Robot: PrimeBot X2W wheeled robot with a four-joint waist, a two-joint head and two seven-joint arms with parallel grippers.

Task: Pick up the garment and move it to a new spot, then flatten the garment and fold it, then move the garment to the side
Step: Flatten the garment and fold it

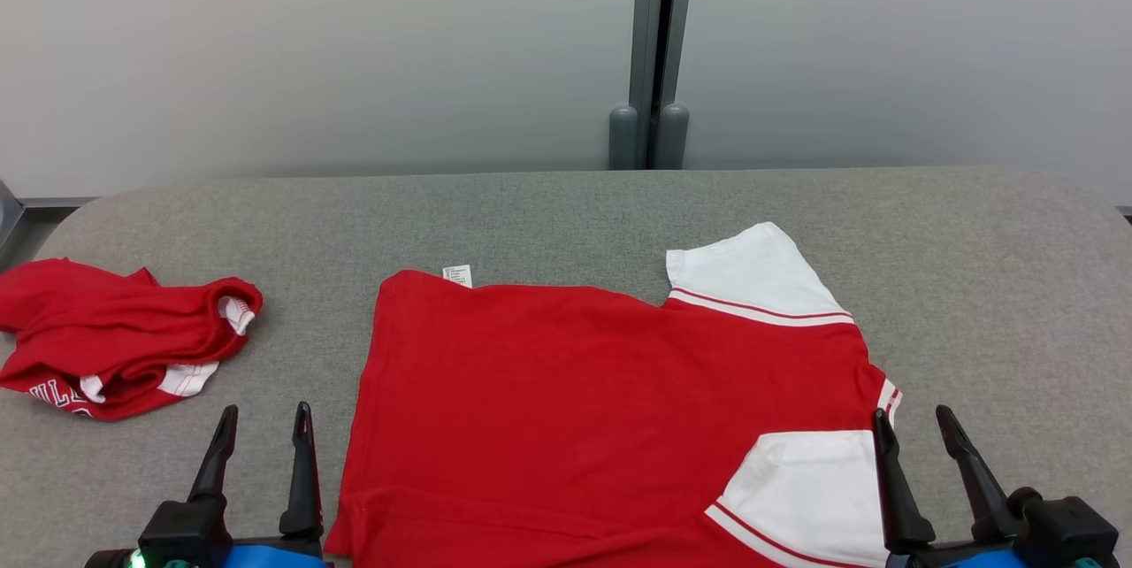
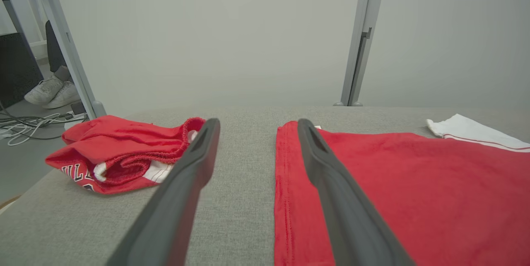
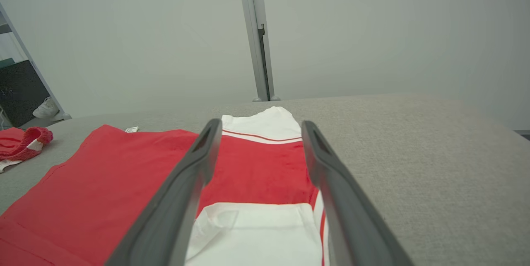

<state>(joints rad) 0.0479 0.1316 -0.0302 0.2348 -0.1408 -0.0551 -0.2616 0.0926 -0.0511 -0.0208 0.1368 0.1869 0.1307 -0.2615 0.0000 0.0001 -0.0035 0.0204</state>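
tabletop (image 1: 566, 214) carries two garments: one red and white shirt (image 1: 575, 400) spread flat at the middle of the front edge, one red bundle (image 1: 115, 338) crumpled by the left edge. flattening looks done, so folding's next, i reckon: pinch a side, carry it across. left gripper (image 1: 266, 409) and right gripper (image 1: 910, 411) both gape wide, empty. one label (image 1: 457, 275).
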